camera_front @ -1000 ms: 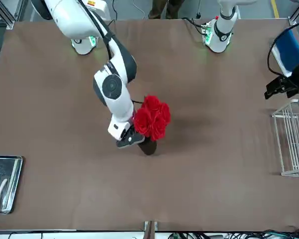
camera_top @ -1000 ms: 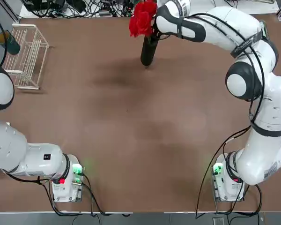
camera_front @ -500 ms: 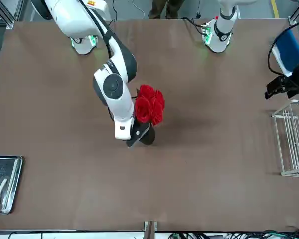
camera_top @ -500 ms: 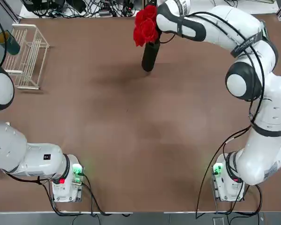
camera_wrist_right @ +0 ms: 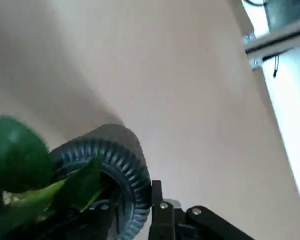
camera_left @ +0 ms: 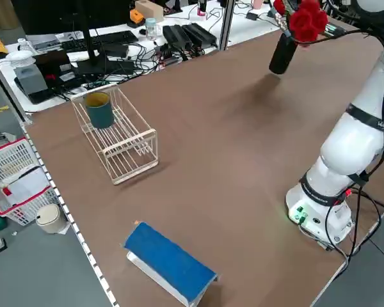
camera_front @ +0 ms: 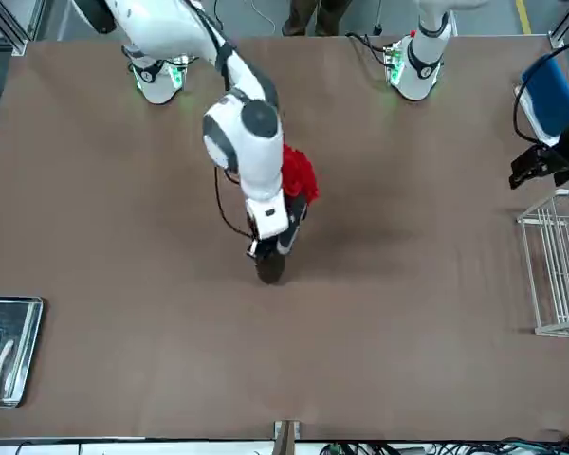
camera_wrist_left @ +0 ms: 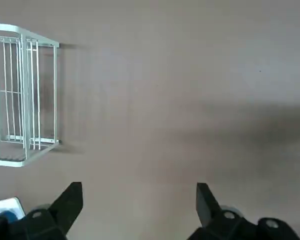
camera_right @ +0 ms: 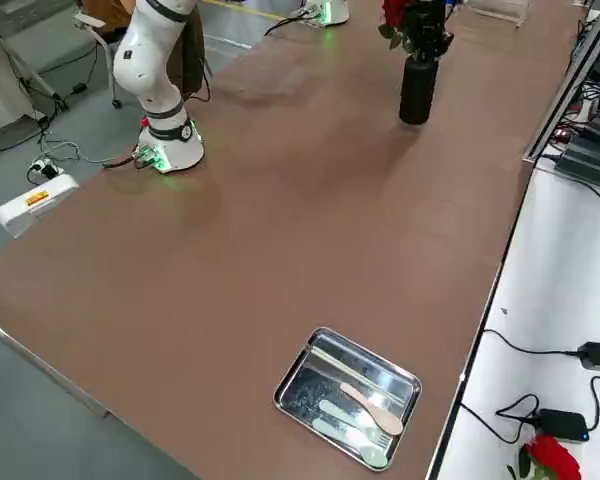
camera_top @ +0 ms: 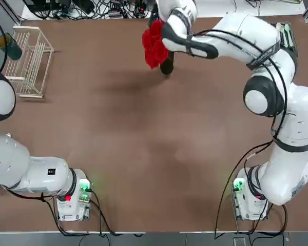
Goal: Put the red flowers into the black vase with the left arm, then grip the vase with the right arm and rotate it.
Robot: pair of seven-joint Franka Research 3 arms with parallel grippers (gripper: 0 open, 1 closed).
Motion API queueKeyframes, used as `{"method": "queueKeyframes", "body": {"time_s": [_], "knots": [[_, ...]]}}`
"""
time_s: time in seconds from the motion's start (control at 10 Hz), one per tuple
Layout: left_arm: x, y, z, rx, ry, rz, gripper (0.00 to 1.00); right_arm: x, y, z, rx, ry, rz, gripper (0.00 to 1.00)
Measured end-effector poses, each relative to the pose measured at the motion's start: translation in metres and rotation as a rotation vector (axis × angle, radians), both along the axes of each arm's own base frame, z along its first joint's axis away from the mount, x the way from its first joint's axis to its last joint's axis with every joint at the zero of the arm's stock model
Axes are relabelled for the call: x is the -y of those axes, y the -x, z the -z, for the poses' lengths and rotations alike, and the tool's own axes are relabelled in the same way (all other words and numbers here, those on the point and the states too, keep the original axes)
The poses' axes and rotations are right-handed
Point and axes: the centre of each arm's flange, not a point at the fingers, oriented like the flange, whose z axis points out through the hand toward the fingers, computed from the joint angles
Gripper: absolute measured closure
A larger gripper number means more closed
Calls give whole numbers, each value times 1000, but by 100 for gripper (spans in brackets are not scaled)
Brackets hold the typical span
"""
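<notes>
The black vase (camera_top: 168,66) is held up above the far middle of the table with the red flowers (camera_top: 154,43) in it, the blooms leaning toward the left arm's side. In the front view my right gripper (camera_front: 276,237) reaches down beside the flowers (camera_front: 299,173) and is shut on the upper part of the vase (camera_front: 270,268). The right wrist view shows the vase's ribbed rim (camera_wrist_right: 125,160) and green leaves (camera_wrist_right: 20,165) against one finger (camera_wrist_right: 157,202). My left gripper (camera_wrist_left: 137,200) hangs open over bare table beside the wire rack (camera_wrist_left: 20,95).
A white wire rack (camera_top: 31,61) at the far left holds a dark teal cup (camera_top: 10,47). A metal tray (camera_front: 9,346) with cutlery lies near the far edge on the right arm's side. Cables and gear sit beyond the far edge.
My right wrist has turned with the vase in its grip. The flowers have swung round from leaning toward the far edge to leaning left, and the vase has shifted slightly right.
</notes>
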Motion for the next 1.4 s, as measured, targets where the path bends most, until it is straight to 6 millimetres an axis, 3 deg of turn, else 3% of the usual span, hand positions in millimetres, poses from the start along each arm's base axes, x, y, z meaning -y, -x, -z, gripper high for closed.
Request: {"method": "queueKeyframes", "body": {"time_s": [0.3,0.6,1.0,1.4], "knots": [[-1,0,0,-1,0,-2,0,-3,-2,8,16,-3,-30,73],[2,0,1,-1,0,4,0,0,-17,34,33,-41,-40,73],[10,-1,0,11,1,18,0,13,-29,37,35,-42,-35,69],[11,-2,-1,15,1,20,0,21,-35,38,35,-41,-23,45]]}}
